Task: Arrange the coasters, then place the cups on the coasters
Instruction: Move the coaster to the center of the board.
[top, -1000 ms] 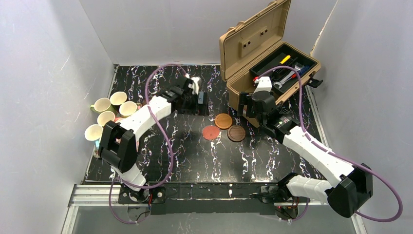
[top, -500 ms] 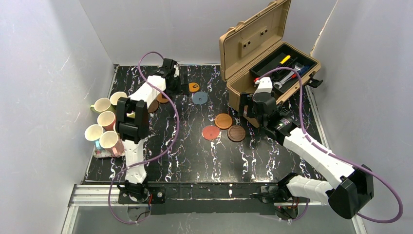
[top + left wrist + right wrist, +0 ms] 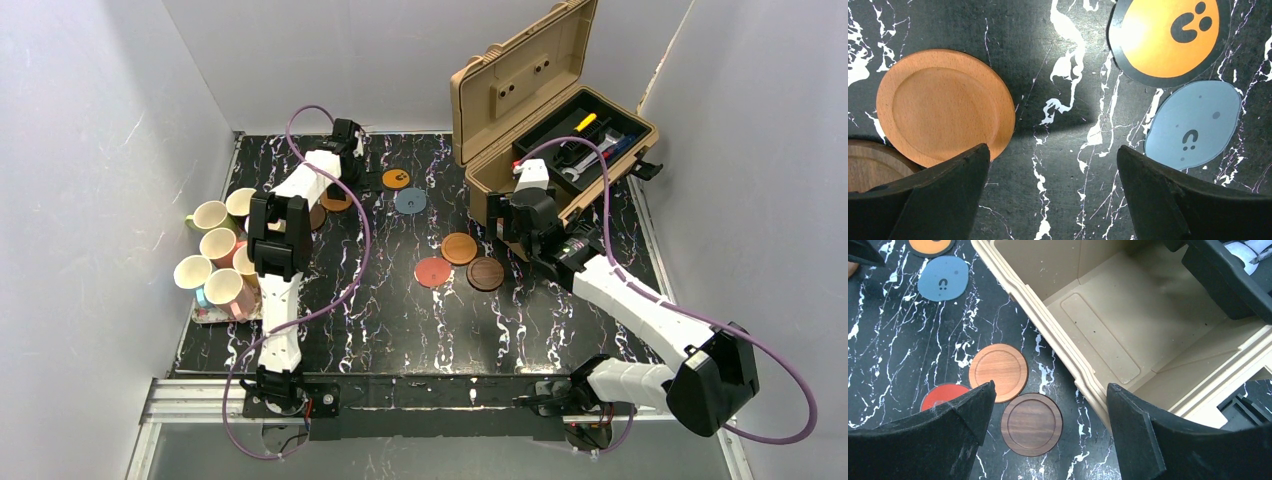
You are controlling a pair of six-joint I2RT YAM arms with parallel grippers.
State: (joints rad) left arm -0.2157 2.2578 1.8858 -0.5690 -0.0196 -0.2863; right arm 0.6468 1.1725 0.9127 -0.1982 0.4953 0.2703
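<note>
Both grippers hung wide open, empty.
Nearest, cream-lined handled mugs (image 3: 210, 216) clustered at the left edge, seemingly on a tray (image 3: 208, 314). Mid-table, the right gripper (image 3: 1050, 387) hung above a red flat disc (image 3: 433, 272), a dark brown wooden disc (image 3: 1031, 424) and an orange-brown wooden disc (image 3: 998, 372); farthest, the left gripper (image 3: 1052, 150) hung between another orange-brown wooden disc (image 3: 943, 105), a grey-blue disc (image 3: 1193, 125) and an orange dark-marked disc (image 3: 1168, 35).

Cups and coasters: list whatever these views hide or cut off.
- Top view: the left arm covers some cups; their count is unclear.
- Left wrist view: dark wood coaster cut off by frame edge and left gripper.
- Right wrist view: red coaster half behind right gripper.
</note>
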